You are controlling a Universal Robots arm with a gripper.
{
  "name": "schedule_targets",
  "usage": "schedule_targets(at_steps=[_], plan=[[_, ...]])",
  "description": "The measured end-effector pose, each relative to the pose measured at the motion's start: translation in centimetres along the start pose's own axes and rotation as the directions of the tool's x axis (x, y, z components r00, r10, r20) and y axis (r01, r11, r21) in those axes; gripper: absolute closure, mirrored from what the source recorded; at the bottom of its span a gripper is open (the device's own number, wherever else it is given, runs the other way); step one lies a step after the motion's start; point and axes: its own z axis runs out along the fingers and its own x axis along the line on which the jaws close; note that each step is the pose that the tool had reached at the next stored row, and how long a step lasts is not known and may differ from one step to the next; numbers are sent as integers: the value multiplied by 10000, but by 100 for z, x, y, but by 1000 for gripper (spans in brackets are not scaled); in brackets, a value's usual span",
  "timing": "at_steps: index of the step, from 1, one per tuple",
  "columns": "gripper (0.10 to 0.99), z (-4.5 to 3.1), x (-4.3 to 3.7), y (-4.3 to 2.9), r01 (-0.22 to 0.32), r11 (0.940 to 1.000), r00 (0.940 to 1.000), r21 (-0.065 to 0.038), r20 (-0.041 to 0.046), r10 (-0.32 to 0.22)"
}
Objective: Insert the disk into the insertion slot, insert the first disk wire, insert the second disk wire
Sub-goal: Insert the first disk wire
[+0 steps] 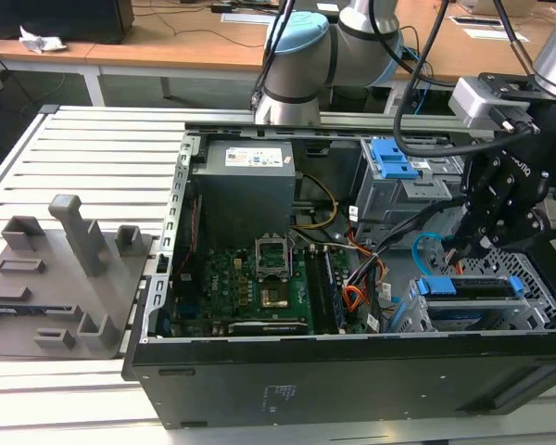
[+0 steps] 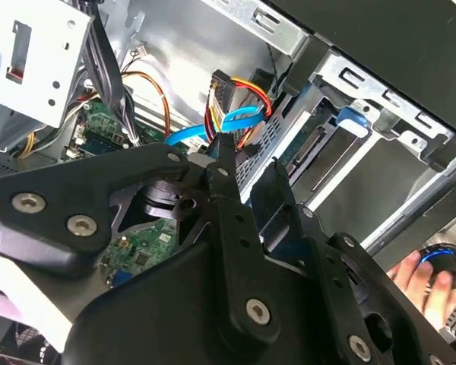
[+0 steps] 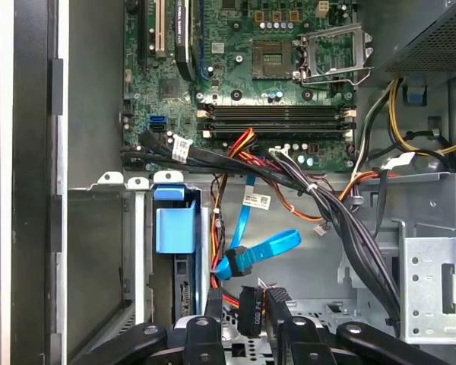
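Silver blue-framed disk (image 3: pixel 175 228) in holed metal slot (image 1: pixel 542 283): done. Tool (image 3: pixel 247 300) at black plug (image 3: pixel 251 318), grip unclear. Thin light-blue wire (image 3: pixel 270 245) loose ahead.

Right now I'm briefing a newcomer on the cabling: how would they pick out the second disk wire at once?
Inside the open computer case, find the silver drive cage at the exterior view's right, holding the blue-framed disk. Beside it a cable curves in a loop. Unlike the black bundles and red-orange wires nearby, it is flat and light blue.
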Motion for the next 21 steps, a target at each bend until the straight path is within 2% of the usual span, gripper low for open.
schedule_targets(at_steps=[3,6,9,11,16,17,18,19,20,21], plan=[[741,0,0,0,-1,10000,10000,0,-9,1],[906,0,-1,0,-1,10000,10000,1,-24,1],[906,0,1,0,-2,10000,10000,1,-36,2],[906,1,43,-1,-1,10000,10000,1,-36,1],[906,20,345,-16,-1,10000,10000,-3,-34,1],[906,36,366,-57,1,10000,10000,-33,-4,-1],[906,42,365,-96,5,10000,10000,-59,92,-4],[906,46,364,-136,16,10000,9996,-87,283,-13],[906,53,367,-154,21,9999,9993,-105,362,-17],[906,57,374,-160,22,9999,9993,-109,379,-18]])
